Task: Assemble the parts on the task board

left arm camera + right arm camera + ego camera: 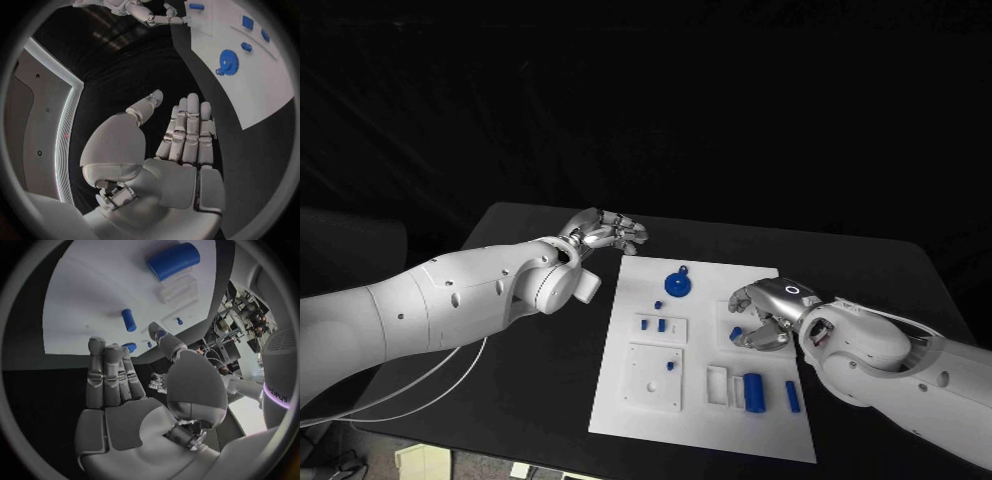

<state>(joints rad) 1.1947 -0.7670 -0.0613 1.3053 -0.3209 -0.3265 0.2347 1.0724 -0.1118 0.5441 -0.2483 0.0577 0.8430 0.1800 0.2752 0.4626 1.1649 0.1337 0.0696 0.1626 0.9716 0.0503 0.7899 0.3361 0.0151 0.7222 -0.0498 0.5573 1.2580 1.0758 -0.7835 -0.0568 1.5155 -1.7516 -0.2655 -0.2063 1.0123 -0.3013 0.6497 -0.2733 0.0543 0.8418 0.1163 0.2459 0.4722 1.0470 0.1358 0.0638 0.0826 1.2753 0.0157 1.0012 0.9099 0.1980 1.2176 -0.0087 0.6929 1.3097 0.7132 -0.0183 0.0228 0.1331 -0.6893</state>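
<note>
Black tabletop [531, 400] carried the white rectangular task board [733, 420]. Beyond the board's far corner, the left hand [603, 232] hung empty, fingers loosely extended. Over its right side, the right hand [764, 315] hovered, fingers parted, grasping nothing.

Black desk [531, 400] with a dark backdrop behind it. White cables [408, 395] trail across the desk's near left part toward the edge. Small pale boxes or labels [423, 462] sit low past the desk's near left edge, too small to identify.
</note>
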